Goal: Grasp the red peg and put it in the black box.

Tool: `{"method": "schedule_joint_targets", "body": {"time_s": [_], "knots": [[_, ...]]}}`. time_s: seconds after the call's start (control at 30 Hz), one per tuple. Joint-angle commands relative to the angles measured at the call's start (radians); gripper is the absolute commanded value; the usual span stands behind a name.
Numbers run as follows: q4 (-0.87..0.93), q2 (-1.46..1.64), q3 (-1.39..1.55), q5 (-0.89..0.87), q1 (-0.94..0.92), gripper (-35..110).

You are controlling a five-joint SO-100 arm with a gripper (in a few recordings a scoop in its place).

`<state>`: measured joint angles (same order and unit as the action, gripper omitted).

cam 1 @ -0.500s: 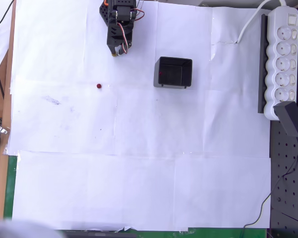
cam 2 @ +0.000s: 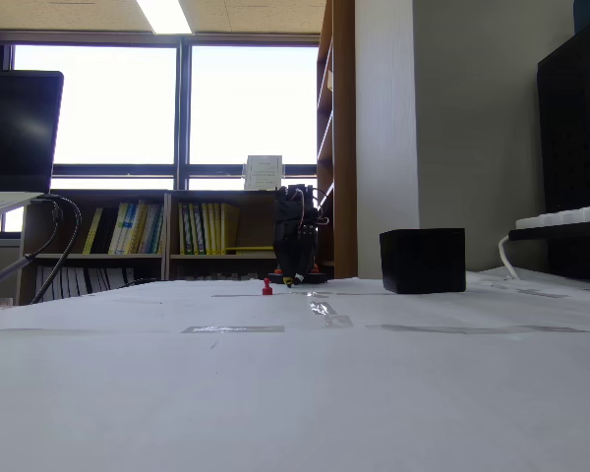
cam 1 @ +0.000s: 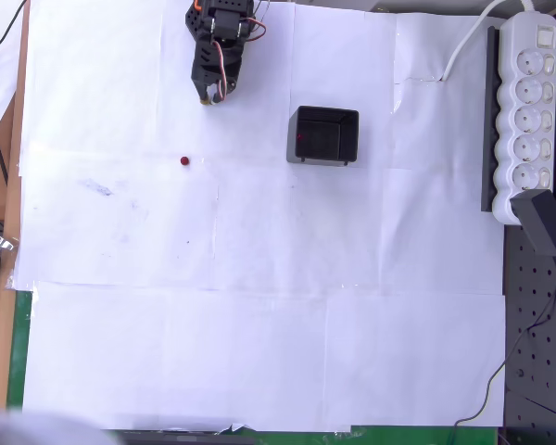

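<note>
White paper sheets (cam 1: 259, 324) cover the table in the overhead view, where we see the black arm (cam 1: 221, 28) entering from the upper edge, left of centre. Its gripper (cam 1: 213, 97) points down the frame, with the yellowish and whitish fingertips (cam 1: 207, 99) close together and nothing between them; we cannot tell from this height whether they fully meet. We find the red peg (cam 1: 184, 160) as a small dark-red dot on the paper, below the gripper and slightly left, apart from it. The black box (cam 1: 323, 135) stands open-topped right of the gripper and upper right of the peg, well apart from both. Along the right edge we note a white power strip (cam 1: 527, 111) with its cable (cam 1: 468, 42) running up out of the frame, and a dark adapter (cam 1: 543, 222) below it.

From the low fixed view, set near table level, we see the arm (cam 2: 297, 231) upright in the middle distance against a bookshelf (cam 2: 147, 231) and bright windows (cam 2: 177, 103). The gripper (cam 2: 293, 280) hangs close to the paper; its fingers are too small and dark here for us to judge their opening. The red peg (cam 2: 266, 287) stands on the table just left of the arm's base. The black box (cam 2: 423, 261) sits right of centre, apart from the arm. A dark monitor (cam 2: 20, 133) occupies the upper left.
</note>
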<state>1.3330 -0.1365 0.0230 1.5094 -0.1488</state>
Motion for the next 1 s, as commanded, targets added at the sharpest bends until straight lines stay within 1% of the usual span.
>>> {"method": "schedule_joint_targets", "body": {"time_s": [0.0, 0.07, 0.13, 0.43, 0.57, 0.67, 0.7, 0.73, 0.77, 0.87, 0.9, 0.97], "knots": [[0.091, -0.100, -0.084, -0.064, -0.021, 0], [0.028, -0.100, -0.084, -0.144, 0.051, 0], [-0.074, -0.103, -0.083, -0.176, 0.117, 0], [-0.373, -0.103, -0.002, -0.247, 0.127, 0], [-0.537, -0.078, 0.015, -0.239, 0.117, 0], [-0.793, 0.003, -0.002, -0.250, 0.101, 0], [-0.914, 0.035, -0.018, -0.250, 0.089, 0], [-1.100, 0.069, -0.058, -0.252, 0.072, 0], [-1.233, 0.104, -0.084, -0.258, 0.055, 0], [-1.522, 0.227, -0.084, -0.321, 0.011, 0], [-1.591, 0.268, -0.084, -0.328, 0.003, 0], [-1.661, 0.341, -0.084, -0.311, -0.005, 0]]}}
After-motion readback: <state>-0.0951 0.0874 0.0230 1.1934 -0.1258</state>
